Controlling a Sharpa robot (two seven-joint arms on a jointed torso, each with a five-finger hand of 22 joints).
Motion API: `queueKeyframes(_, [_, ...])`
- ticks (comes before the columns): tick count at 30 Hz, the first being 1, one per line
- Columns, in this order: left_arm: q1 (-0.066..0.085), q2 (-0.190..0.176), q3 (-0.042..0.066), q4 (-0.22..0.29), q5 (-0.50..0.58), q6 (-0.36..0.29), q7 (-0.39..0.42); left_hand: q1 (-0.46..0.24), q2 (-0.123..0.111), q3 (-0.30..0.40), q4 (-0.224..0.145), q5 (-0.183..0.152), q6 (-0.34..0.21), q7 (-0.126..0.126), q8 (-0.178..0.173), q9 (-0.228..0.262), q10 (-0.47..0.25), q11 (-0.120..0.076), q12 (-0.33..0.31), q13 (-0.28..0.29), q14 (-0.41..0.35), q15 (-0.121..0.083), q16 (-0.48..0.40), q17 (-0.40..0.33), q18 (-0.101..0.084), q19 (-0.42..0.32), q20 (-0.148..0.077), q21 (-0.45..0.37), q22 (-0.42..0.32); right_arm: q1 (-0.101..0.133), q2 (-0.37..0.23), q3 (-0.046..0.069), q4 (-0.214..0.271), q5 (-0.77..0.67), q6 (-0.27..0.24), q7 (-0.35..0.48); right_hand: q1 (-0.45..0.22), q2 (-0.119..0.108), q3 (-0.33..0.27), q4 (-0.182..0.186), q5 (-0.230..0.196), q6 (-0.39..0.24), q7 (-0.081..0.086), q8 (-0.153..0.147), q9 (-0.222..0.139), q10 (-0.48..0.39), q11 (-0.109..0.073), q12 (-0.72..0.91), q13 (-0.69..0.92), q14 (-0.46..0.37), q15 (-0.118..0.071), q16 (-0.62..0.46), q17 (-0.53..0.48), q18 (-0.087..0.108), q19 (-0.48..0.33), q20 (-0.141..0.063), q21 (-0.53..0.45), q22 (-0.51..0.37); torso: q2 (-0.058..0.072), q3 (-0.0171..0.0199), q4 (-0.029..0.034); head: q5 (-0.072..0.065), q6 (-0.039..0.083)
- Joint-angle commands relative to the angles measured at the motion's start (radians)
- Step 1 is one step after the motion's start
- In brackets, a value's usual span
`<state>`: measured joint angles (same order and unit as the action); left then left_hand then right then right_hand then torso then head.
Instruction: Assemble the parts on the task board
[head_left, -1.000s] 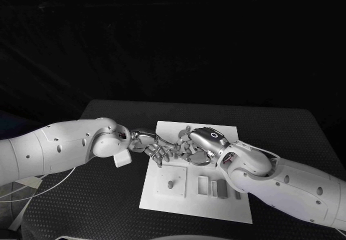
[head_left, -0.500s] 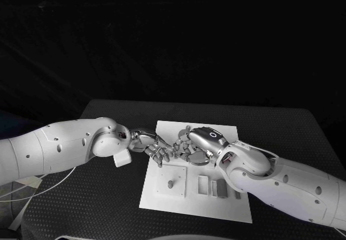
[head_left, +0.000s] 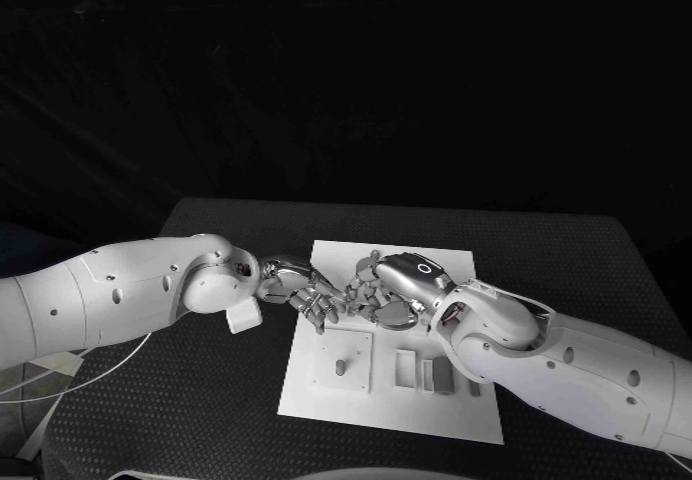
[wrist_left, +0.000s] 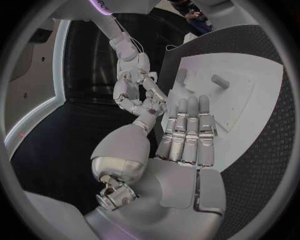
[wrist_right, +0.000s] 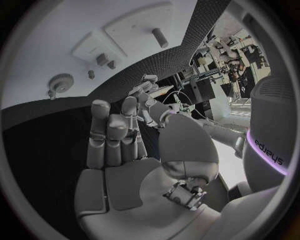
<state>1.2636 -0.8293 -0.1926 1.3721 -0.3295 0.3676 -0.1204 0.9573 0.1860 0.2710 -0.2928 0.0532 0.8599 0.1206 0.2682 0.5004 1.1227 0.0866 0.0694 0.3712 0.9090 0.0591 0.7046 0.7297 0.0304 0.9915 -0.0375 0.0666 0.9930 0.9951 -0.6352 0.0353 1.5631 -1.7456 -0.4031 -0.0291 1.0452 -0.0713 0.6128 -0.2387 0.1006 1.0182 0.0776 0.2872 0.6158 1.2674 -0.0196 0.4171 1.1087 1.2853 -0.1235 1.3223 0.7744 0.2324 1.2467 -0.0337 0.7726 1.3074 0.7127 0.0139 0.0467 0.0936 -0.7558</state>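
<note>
Centred on the black table (head_left: 577, 260), the white task board (head_left: 378, 408), its grey parts (head_left: 433, 376) lying on the half nearer the robot, long axes running toward and away from it. Over the far half, left hand (head_left: 300, 290) and right hand (head_left: 387, 292) close together, left fingers extended, right fingers curled, nothing visibly held. Parts just robot-side of both; right hand nearer. "Sharpa" legible on an arm.

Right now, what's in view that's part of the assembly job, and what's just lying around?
Job:
white rectangular task board
small grey peg on the raised square plate
upright grey block parts
left silver hand
right silver hand

Lying about:
black textured table
white cable at the table's left edge
</note>
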Motion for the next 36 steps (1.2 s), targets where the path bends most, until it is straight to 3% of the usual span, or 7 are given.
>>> queueKeyframes(1, [0.0, 0.002, 0.0, 0.004, 0.009, 0.023, 0.019, 0.006, 0.011, 0.009, 0.001, -0.004, 0.009, 0.0, 0.006, 0.002, 0.003, -0.005, 0.004, 0.002, -0.009, 0.001, 0.001, -0.002, -0.009, -0.008, 0.0, 0.002, -0.002, 0.0, 0.003, 0.0, -0.002, 0.001, 0.013, 0.01, 0.003, -0.004, 0.003, 0.0, 0.002, 0.009, 0.014, -0.003, 0.001, 0.005, 0.0, -0.001, 0.0, 0.0, -0.005, 0.0, 0.001, 0.029, 0.003, -0.006, 0.003, 0.021, 0.0, 0.0005, -0.0007, 0.0, -0.001])
queueKeyframes(19, [0.001, 0.002, 0.0, 0.004, 0.009, 0.027, 0.027, 0.046, 0.037, 0.016, -0.002, -0.004, 0.02, -0.006, 0.012, 0.003, 0.016, -0.011, 0.004, 0.006, -0.013, 0.001, 0.004, -0.001, -0.015, -0.02, 0.0, 0.002, 0.0, 0.0, 0.008, 0.0, -0.006, 0.004, 0.023, 0.013, 0.004, -0.003, 0.004, 0.0, 0.002, 0.008, 0.014, -0.004, 0.001, 0.005, 0.001, -0.002, -0.001, 0.0, -0.005, -0.001, 0.002, 0.029, 0.002, -0.006, 0.003, 0.021, 0.0, 0.0004, -0.0005, -0.001, -0.004])
queueKeyframes(28, [0.001, 0.001, 0.0, 0.006, 0.009, 0.035, 0.046, 0.057, 0.062, 0.011, -0.002, -0.004, 0.024, -0.012, 0.014, 0.004, 0.019, -0.013, 0.002, 0.007, -0.018, 0.002, 0.004, -0.001, -0.018, -0.028, 0.001, 0.002, 0.0, 0.0, 0.009, 0.0, -0.009, 0.007, 0.023, 0.012, 0.004, -0.002, 0.004, 0.0, 0.002, 0.008, 0.014, -0.004, 0.002, 0.005, 0.001, -0.002, -0.001, -0.001, -0.005, -0.001, 0.002, 0.029, 0.002, -0.006, 0.003, 0.021, 0.0, 0.0007, -0.0001, -0.002, -0.006])
queueKeyframes(36, [0.001, 0.003, 0.0, 0.004, 0.007, 0.027, 0.059, 0.092, 0.071, 0.001, -0.003, -0.004, 0.055, -0.019, 0.032, 0.015, 0.051, -0.02, 0.013, 0.017, -0.019, 0.0, 0.007, 0.0, -0.02, -0.032, -0.001, 0.004, 0.003, 0.0, 0.009, 0.0, -0.008, 0.007, 0.017, 0.01, 0.004, -0.003, 0.004, -0.001, 0.001, 0.007, 0.015, -0.005, 0.002, 0.004, 0.001, -0.003, -0.001, -0.001, -0.004, -0.002, 0.001, 0.029, 0.001, -0.006, 0.002, 0.021, 0.0, 0.0015, -0.0006, 0.0, -0.006])
